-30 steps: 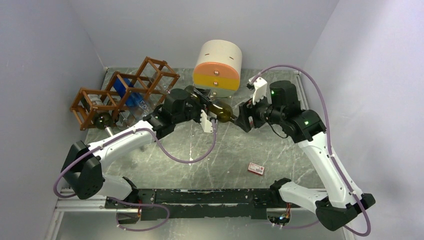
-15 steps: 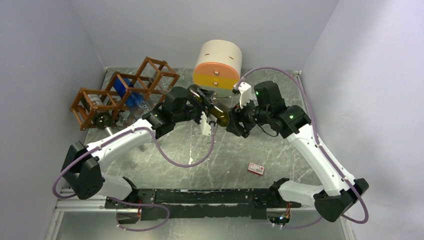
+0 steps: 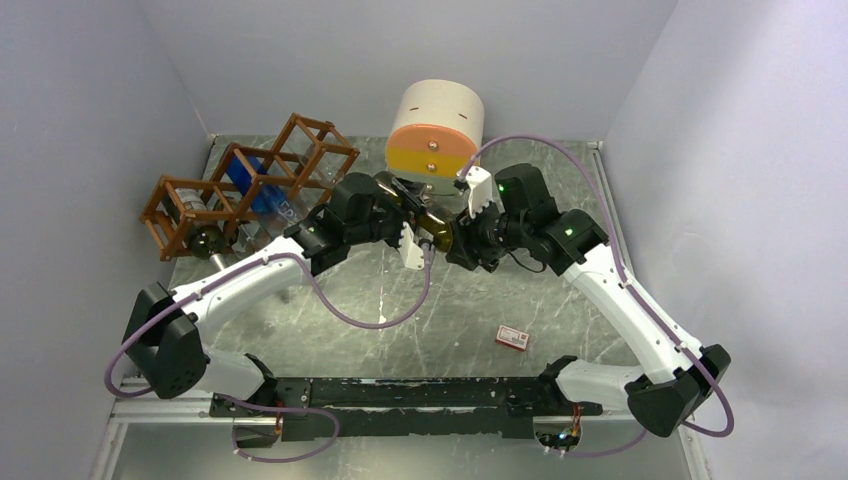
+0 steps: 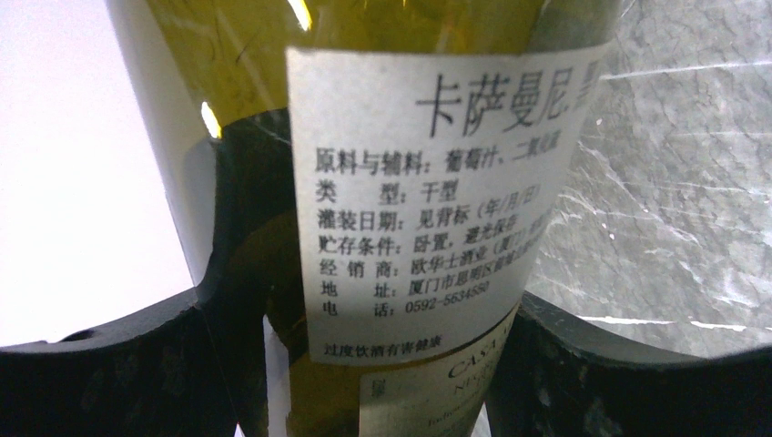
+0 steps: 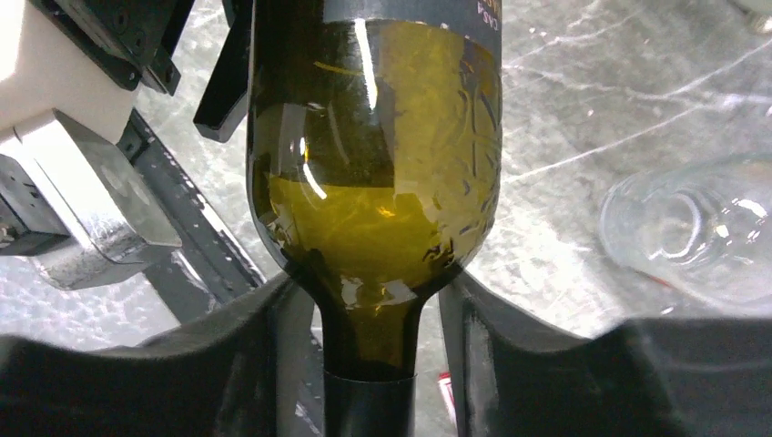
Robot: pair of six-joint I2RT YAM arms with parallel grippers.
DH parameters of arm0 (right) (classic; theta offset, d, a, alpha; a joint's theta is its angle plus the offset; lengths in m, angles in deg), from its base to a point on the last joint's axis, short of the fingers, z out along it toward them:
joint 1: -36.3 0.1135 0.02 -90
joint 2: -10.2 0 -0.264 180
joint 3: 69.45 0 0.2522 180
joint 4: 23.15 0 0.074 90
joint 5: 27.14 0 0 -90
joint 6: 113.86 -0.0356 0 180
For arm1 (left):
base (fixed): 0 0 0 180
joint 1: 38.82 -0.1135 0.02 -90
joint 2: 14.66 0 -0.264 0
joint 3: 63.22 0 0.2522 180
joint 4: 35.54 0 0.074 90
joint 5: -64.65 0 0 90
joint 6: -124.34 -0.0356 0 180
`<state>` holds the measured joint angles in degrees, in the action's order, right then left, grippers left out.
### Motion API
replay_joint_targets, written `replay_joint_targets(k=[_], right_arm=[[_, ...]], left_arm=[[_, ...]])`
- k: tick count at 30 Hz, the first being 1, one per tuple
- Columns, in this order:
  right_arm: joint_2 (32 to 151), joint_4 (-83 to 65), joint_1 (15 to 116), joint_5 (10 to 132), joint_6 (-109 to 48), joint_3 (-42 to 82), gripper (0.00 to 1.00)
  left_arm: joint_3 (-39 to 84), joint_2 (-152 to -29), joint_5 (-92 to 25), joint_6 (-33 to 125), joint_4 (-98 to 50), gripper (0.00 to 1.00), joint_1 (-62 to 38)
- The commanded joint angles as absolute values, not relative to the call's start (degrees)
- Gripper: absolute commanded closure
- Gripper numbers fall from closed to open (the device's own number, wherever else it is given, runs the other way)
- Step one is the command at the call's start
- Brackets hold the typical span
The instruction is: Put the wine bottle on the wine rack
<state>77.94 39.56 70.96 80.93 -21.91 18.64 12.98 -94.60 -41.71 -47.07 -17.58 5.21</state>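
Observation:
The wine bottle (image 3: 433,224), olive-green glass with a white label, hangs above the table between both arms in the top view. My left gripper (image 3: 408,222) is shut on its body; in the left wrist view the black fingers (image 4: 127,364) press both sides of the labelled bottle (image 4: 428,182). My right gripper (image 3: 462,242) sits around the bottle's neck (image 5: 369,337). Its fingers (image 5: 228,364) reach the shoulder, with thin gaps either side of the neck. The wine rack (image 3: 305,135), a reddish-brown lattice, stands at the far left and holds other bottles.
A round cream-and-orange drawer cabinet (image 3: 437,135) stands just behind the bottle. A small red box (image 3: 512,338) lies on the marble table to the right front. A clear glass vessel (image 5: 692,237) lies on the table in the right wrist view. Walls close in on both sides.
My right gripper has moved left along the bottle's neck up to its shoulder. The bottle and my left gripper have shifted only slightly left.

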Motion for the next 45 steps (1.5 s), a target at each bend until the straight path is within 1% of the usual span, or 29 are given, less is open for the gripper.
replay_joint_targets(k=[1,3,4,6,7,8,9,11,12,13,14,15,18,22,25,28,32,34,37,39,42,45], right_arm=[[77.6,37.1,71.5,78.9,-22.7,18.2,0.57],[77.3,36.6,71.6,77.6,-22.9,18.1,0.76],[76.9,36.2,71.7,76.9,-23.1,17.9,0.84],[76.2,35.5,71.8,76.1,-23.7,17.8,0.96],[75.9,35.3,71.9,75.8,-23.8,17.9,1.0],[75.7,35.0,71.9,75.4,-24.0,18.0,1.0],[75.3,34.6,71.9,74.9,-24.3,17.9,1.0],[74.5,33.6,71.9,74.0,-25.0,17.9,1.0],[74.2,33.0,71.9,73.6,-25.3,17.9,1.0],[74.0,32.5,71.9,73.5,-25.4,17.8,1.0],[73.7,31.8,71.9,73.4,-25.7,17.7,1.0],[73.4,31.1,71.9,73.2,-26.0,17.7,1.0],[72.8,29.3,72.0,71.9,-27.0,17.5,1.0],[73.2,26.7,71.9,68.1,-29.0,17.6,1.0],[72.8,25.5,71.9,65.9,-29.9,18.3,1.0],[71.6,22.5,71.9,66.0,-30.1,17.0,1.0],[71.9,20.0,72.0,65.9,-30.4,16.3,1.0],[72.2,18.4,72.0,66.3,-30.8,16.1,1.0],[72.6,15.2,71.9,67.4,-31.7,15.3,1.0],[73.2,13.2,71.9,68.1,-32.7,15.3,1.0],[75.5,11.9,72.1,69.4,-33.7,16.5,1.0],[78.1,9.3,72.7,70.4,-34.5,17.6,1.0]], left_arm=[[16.9,-92.8,-41.7,-44.6,-23.4,0.93,5.4],[17.6,-92.7,-41.9,-43.3,-22.5,0.91,5.4],[17.8,-92.6,-42.2,-42.8,-22.2,0.9,5.4],[17.4,-92.2,-42.5,-42.0,-22.7,0.87,5.5],[17.2,-92.0,-42.5,-41.8,-23.2,0.84,5.4],[17.1,-92.0,-42.4,-41.6,-23.3,0.79,5.5],[17.1,-91.9,-42.4,-41.5,-23.2,0.72,5.5],[17.2,-91.8,-42.1,-40.6,-22.8,0.54,5.4],[17.2,-91.9,-41.7,-40.1,-22.8,0.46,5.4],[17.1,-92.0,-41.2,-39.8,-23.0,0.16,5.4],[16.9,-92.0,-40.9,-39.6,-23.0,0.0,5.4],[16.7,-92.1,-40.6,-39.6,-23.0,0.02,5.4],[15.1,-91.5,-42.1,-38.1,-24.7,0.03,5.4],[14.3,-90.3,-45.4,-31.2,-30.4,0.03,5.4],[10.6,-89.1,-48.6,-27.8,-35.0,0.03,5.2],[7.1,-87.6,-48.3,-21.9,-39.7,0.03,5.2],[1.6,-83.7,-41.0,-6.3,-52.5,0.03,5.1],[-0.8,-81.3,-34.0,2.4,-57.6,0.03,5.1],[-2.3,-78.6,-22.5,15.8,-60.8,0.03,4.9],[0.6,-77.0,-16.2,25.3,-53.7,0.03,4.7],[7.7,-76.6,-10.1,35.5,-38.1,0.03,4.6],[20.5,-78.9,-9.1,44.2,-16.4,0.03,3.2]])
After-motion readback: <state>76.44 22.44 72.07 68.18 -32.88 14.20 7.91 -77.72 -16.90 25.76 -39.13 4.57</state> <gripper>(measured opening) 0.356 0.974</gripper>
